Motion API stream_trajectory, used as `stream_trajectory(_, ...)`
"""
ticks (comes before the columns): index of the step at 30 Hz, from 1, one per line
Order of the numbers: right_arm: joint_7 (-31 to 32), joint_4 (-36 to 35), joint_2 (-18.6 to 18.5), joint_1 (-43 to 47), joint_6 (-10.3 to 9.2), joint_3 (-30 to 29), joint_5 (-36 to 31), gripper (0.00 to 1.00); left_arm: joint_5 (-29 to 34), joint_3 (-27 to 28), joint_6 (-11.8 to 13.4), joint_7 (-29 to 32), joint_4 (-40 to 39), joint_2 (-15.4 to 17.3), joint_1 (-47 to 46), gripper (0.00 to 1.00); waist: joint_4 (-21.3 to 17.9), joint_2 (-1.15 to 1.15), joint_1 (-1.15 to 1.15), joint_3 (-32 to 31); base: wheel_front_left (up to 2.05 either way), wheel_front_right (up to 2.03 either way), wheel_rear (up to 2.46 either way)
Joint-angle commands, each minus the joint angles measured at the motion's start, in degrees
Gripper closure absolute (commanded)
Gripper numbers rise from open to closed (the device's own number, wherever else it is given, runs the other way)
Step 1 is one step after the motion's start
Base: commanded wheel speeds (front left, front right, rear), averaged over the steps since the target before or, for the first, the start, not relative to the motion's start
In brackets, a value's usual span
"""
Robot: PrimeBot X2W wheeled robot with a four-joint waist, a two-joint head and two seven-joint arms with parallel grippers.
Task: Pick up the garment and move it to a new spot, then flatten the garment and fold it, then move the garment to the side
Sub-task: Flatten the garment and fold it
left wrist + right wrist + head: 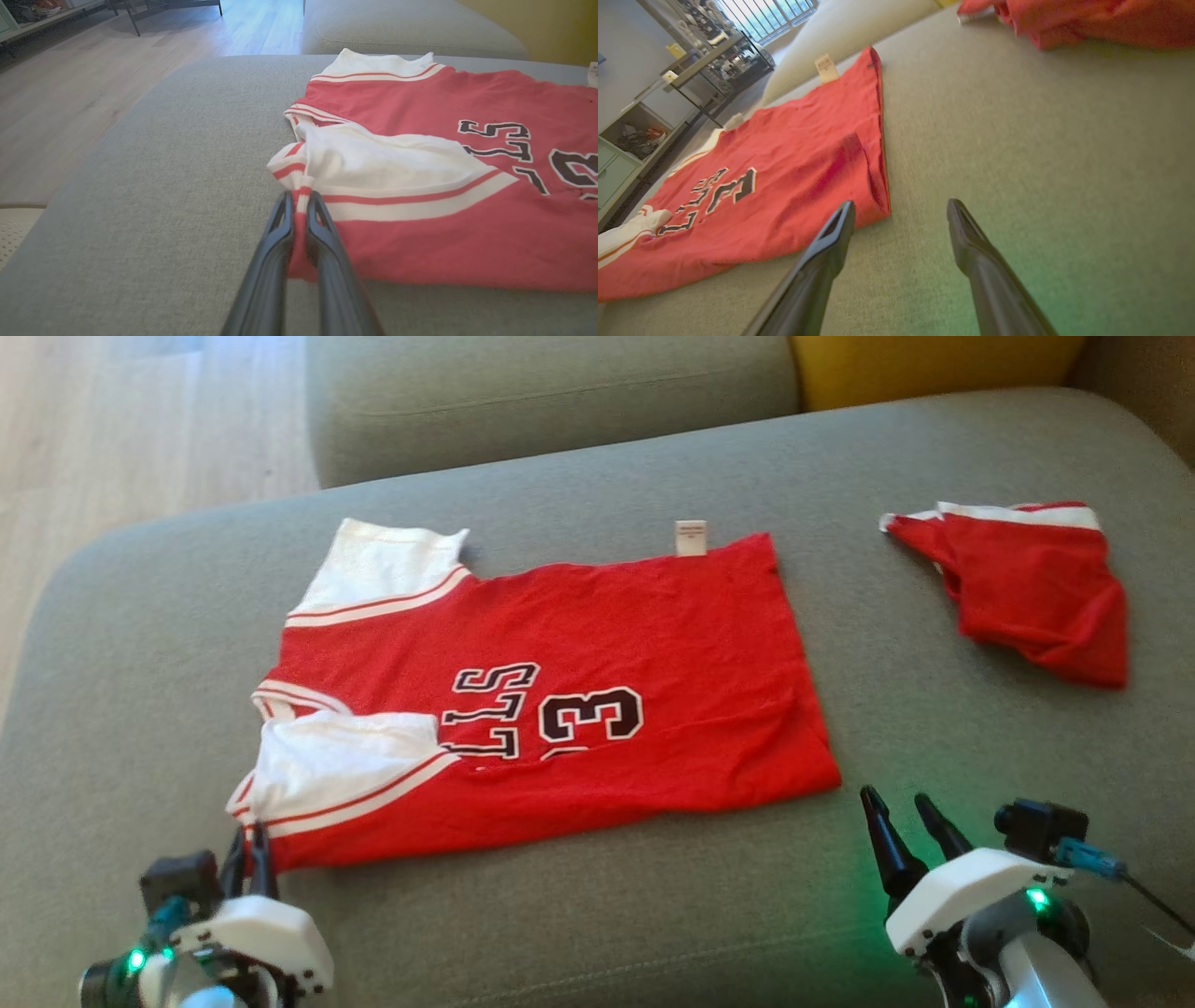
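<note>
Lying flat on the grey sofa (653, 915), the garment (597, 644) is a red jersey with white sleeves and red-and-white striped trim. In the head view its length runs left to right across the seat. Black-and-white lettering and a large "3" show on its upper side, and a small white label (691, 537) sticks out from its far edge. The sleeves are at the robot's left. The nearer one is folded over the red body, and its cuff is bunched toward the near left corner.

The left jaws are closed on that corner. In the left wrist view the two dark fingers (273, 247) press together with a strip of striped cuff and red cloth pinched between them, and the fabric gathers into a small peak at the tips. The rest of the garment rests on the cushion.

The right jaws are spread wide and hold nothing. Their fingers (826, 252) are above bare sofa, just beside the garment's near right corner and apart from it. Green light from the arm tints the cushion there.

A second red piece of clothing (1036, 597) with white trim lies crumpled at the far right of the seat, well apart from the garment. Behind the seat are a grey backrest (551, 401) and a yellow cushion (934, 369). A wooden floor (140, 429) shows at the far left.
</note>
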Motion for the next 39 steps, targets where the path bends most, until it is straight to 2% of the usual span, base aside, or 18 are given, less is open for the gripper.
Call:
stream_trajectory(1,-0.4,0.5,0.1,-4.1,-0.02,1.3,1.5,0.00,0.7,1.4,0.5,-0.3,-2.5,1.3,-0.8,1.00,1.2,0.00,0.00,-0.2,0.00,0.00,0.00)
stream_trajectory(4,-0.8,4.3,0.1,-5.6,-0.02,1.8,3.5,0.00,1.3,0.9,0.5,-0.3,-3.9,1.1,-0.2,1.00,2.0,0.00,0.00,-0.3,0.00,0.00,0.00)
stream_trajectory(7,-1.9,12.0,0.1,-8.9,-0.02,2.8,7.6,0.00,2.1,0.0,0.4,-0.4,-5.7,0.7,0.6,1.00,3.1,0.00,0.00,-0.4,0.00,0.00,0.00)
stream_trajectory(13,-3.4,21.7,0.1,-13.8,-0.02,5.3,12.5,0.00,2.8,-1.6,0.0,-0.4,-6.3,0.5,0.9,1.00,4.3,0.00,0.00,-0.2,0.00,0.00,0.00)
stream_trajectory(17,-3.6,24.5,0.1,-15.8,-0.02,9.0,17.1,0.00,3.0,-2.2,0.0,-0.4,-6.4,0.6,0.8,1.00,4.7,0.00,0.00,0.1,0.00,0.00,0.00)
stream_trajectory(26,-3.7,25.6,0.1,-17.3,-0.02,17.3,26.9,0.00,2.8,-3.0,0.1,-0.3,-6.0,1.0,0.4,1.00,4.5,0.00,0.00,0.3,0.00,0.00,0.00)
stream_trajectory(28,-4.0,26.3,0.1,-17.8,-0.02,18.6,28.1,0.77,2.8,-3.1,0.1,-0.1,-5.8,1.1,0.4,1.00,4.4,0.00,0.00,0.3,0.00,0.00,0.00)
stream_trajectory(29,-4.2,26.7,0.1,-18.0,-0.02,19.1,28.7,1.00,2.8,-3.2,0.2,0.0,-5.8,1.2,0.3,1.00,4.3,0.00,0.00,0.3,0.00,0.00,0.00)
stream_trajectory(39,-6.7,30.0,0.1,-20.1,-0.02,20.7,29.8,1.00,2.7,-3.7,0.4,0.6,-5.0,2.1,0.8,1.00,3.5,0.00,0.00,-0.4,0.00,0.00,0.00)
